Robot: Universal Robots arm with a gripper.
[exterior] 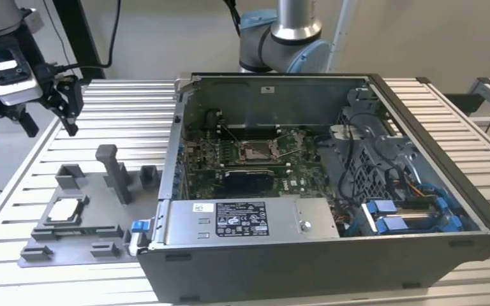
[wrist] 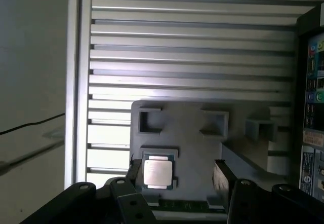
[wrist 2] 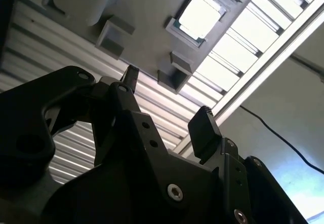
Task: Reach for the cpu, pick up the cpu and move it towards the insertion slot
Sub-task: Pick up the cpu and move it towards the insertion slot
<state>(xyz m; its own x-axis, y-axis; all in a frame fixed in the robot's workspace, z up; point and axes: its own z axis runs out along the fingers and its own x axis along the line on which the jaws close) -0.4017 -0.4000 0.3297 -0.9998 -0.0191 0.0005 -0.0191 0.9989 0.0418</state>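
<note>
Jaws spread wide and empty, the black two-finger gripper [exterior: 48, 116] hangs above the slatted aluminium table [exterior: 126, 108]. Well apart from it, the small silvery square cpu [exterior: 66, 207] lies seated in the flat grey plastic fixture plate [exterior: 100, 218] (upright grey blocks [exterior: 109, 167] stand around it). The shiny-framed square insertion slot [exterior: 258, 150] sits inside the open grey computer case [exterior: 313, 268], behind the case wall.

exterior view high above table [exterior: 126, 108], both wrist views look down at shared cpu [wrist 2: 201, 15] [wrist: 157, 172]
</note>
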